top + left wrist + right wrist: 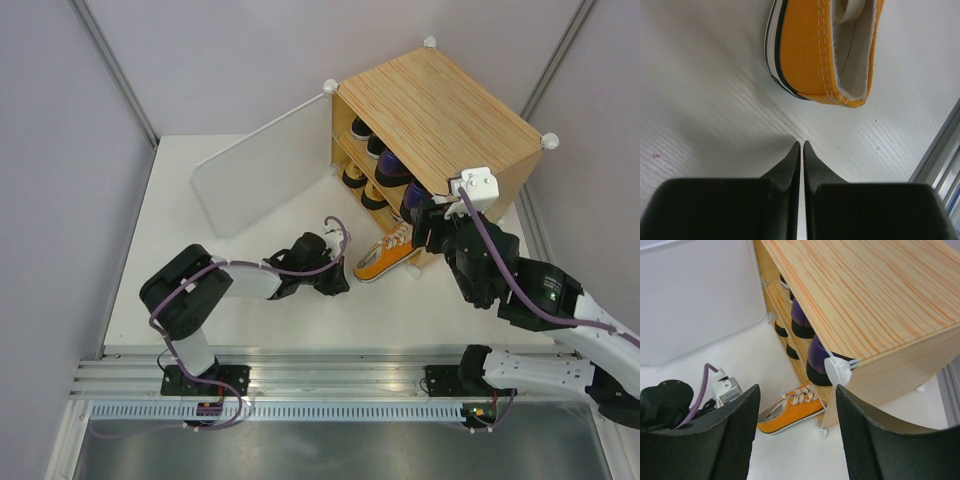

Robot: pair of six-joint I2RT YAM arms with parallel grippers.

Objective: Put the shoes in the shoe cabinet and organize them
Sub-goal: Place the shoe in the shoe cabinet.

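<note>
Parted right fingers (735, 440), cabinet (865, 300) with purple loafers (802, 320)

Cabinet (440, 110): pale wood, fine orange-streaked grain, matt.
Door (262, 178): white panel, smooth, dull.
Sneaker (807, 50): orange woven cloth, white stitching, fuzzy pale lining, smooth white sole edge.
Loafers (816, 355): dark purple, glossy.
Table (700, 100): white, faintly ribbed, matt.
Rail (300, 375): bare metal, slight sheen.

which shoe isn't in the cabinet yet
The orange sneaker, with only its toe end in the cabinet; the purple loafers and black shoes sit on its shelves.
</note>
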